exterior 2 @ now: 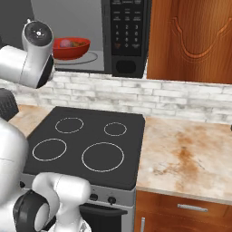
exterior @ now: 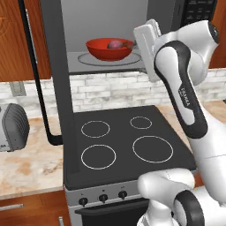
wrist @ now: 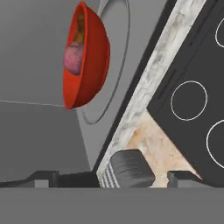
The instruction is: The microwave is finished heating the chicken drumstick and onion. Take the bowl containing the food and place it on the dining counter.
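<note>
microwave (exterior: 110,26): black box, door swung wide, grey interior exposed, just ahead of the hand (wrist: 113,177).
bowl (exterior: 109,48): glossy red, upright on the round turntable inside, beyond the open fingertips, untouched.
onion (exterior: 115,44): pinkish-purple ball resting in the bowl.
chicken drumstick (exterior: 128,43): brown lump beside the onion, partly hidden by the rim.

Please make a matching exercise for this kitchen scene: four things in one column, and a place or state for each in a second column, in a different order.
Things:
1. bowl
2. onion
3. microwave door
4. gripper

Places or states:
A. swung open to the left
B. open, holding nothing
C. on the round plate inside the microwave
D. inside the red bowl

Pairs: 1-C, 2-D, 3-A, 4-B
</note>
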You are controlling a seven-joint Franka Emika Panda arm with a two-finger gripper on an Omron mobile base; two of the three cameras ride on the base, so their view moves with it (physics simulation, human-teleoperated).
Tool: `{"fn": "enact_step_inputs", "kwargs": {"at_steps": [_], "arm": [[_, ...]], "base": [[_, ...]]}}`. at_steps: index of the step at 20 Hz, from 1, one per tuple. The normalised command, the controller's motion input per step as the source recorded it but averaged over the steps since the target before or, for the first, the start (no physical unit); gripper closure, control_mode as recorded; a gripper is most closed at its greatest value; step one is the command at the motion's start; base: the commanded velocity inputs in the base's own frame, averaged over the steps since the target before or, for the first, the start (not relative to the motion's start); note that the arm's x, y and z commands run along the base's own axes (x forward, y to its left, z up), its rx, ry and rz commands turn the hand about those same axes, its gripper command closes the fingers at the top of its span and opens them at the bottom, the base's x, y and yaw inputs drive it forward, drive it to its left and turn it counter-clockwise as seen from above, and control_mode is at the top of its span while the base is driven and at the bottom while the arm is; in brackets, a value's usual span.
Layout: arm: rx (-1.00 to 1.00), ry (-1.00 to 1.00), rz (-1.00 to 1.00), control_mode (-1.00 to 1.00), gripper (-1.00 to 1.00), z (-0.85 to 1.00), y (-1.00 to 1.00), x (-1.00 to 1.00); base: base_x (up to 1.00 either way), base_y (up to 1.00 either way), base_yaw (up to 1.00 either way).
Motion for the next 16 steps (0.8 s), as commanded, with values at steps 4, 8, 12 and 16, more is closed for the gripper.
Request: {"fn": "enact_step_inputs", "kwargs": {"at_steps": [4,8,12,16], "arm": [[-0.03,0.21,0.03,-1.0,-1.0,-0.01,-0.73,0.81],[0.0,0.0,0.06,-1.0,-1.0,-0.21,-0.17,0.83],[-0.01,0.05,0.01,-1.0,-1.0,-0.02,0.05,1.0],[-0.04,0.02,0.03,-1.0,-1.0,-0.1,0.21,0.99]], "base": [[0.0,0.0,0.0],[0.0,0.0,0.0],[0.0,0.0,0.0],[0.0,0.0,0.0]]}}
